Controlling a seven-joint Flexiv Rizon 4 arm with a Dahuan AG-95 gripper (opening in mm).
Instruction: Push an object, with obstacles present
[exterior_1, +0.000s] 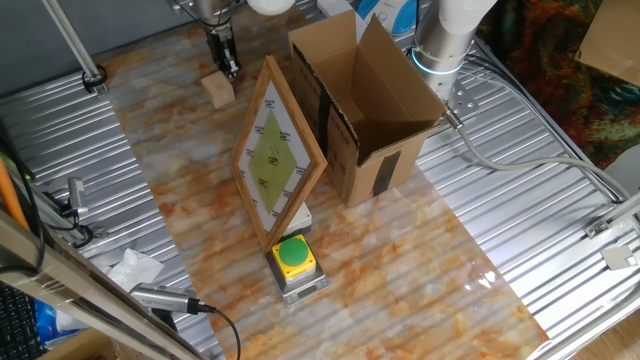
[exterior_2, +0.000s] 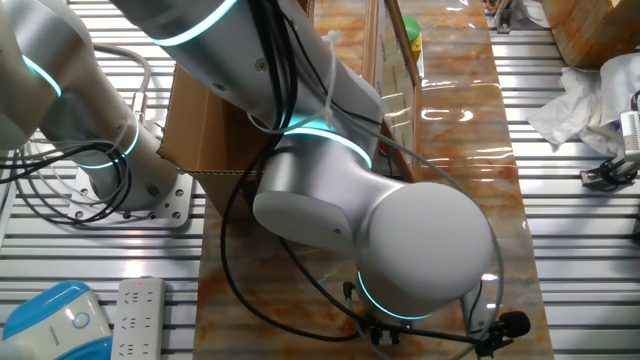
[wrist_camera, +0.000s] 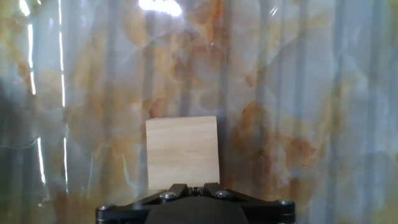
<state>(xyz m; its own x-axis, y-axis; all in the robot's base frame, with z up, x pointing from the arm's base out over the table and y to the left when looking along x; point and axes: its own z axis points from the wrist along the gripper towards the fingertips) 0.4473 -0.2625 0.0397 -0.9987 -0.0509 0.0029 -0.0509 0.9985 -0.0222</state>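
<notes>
Light-tan and unmarked, the wooden cube (exterior_1: 217, 89) sits on the marbled orange-and-white bench (exterior_1: 400, 260) at its far left end, well apart from the open cardboard box (exterior_1: 365, 105) that stands to the right. The end effector (exterior_1: 229, 68) hangs just behind the cube; in the hand view the cube (wrist_camera: 182, 152) lies directly ahead of the dark fingers (wrist_camera: 177, 190), which are drawn together at their tips and appear to touch or nearly touch its near face. Between cube and box, a wooden-framed white board (exterior_1: 277, 155) with a yellow-green diamond stands on edge, tilted, running toward the near side. At the board's near foot sits the yellow-and-green push-button (exterior_1: 294, 256) on its grey base. In the other fixed view the robot arm (exterior_2: 330, 190) fills most of the picture and hides the cube; the box (exterior_2: 200, 125) shows behind it.
</notes>
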